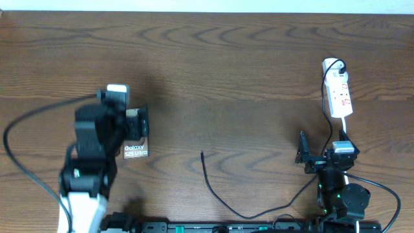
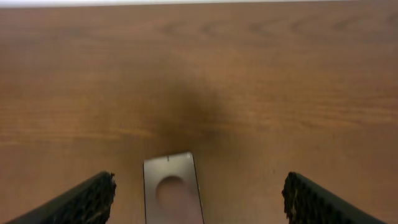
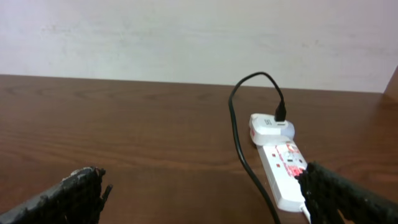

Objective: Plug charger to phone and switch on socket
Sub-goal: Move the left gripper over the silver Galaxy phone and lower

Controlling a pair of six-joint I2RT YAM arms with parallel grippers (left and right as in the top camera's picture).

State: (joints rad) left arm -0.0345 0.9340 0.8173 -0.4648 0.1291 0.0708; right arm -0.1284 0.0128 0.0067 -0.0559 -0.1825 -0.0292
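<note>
The phone (image 1: 137, 151) lies on the wooden table at the left, "Galaxy" lettering showing, its far part hidden under my left arm. My left gripper (image 1: 132, 126) hovers over it, open; in the left wrist view the phone's end (image 2: 173, 186) lies between the spread fingers (image 2: 199, 186), untouched. The charger cable's free tip (image 1: 202, 154) rests mid-table, apart from the phone, and the cable curves to the front right. The white socket (image 1: 338, 90) lies at the far right with the charger's adapter at its far end. My right gripper (image 1: 322, 147) is open and empty just short of it; the socket (image 3: 283, 167) and cable (image 3: 238, 146) show ahead.
A white cord runs from the socket's near end towards my right arm's base (image 1: 346, 200). A thick black arm cable (image 1: 19, 162) loops at the far left. A pale wall (image 3: 186, 37) stands behind the table's far edge.
</note>
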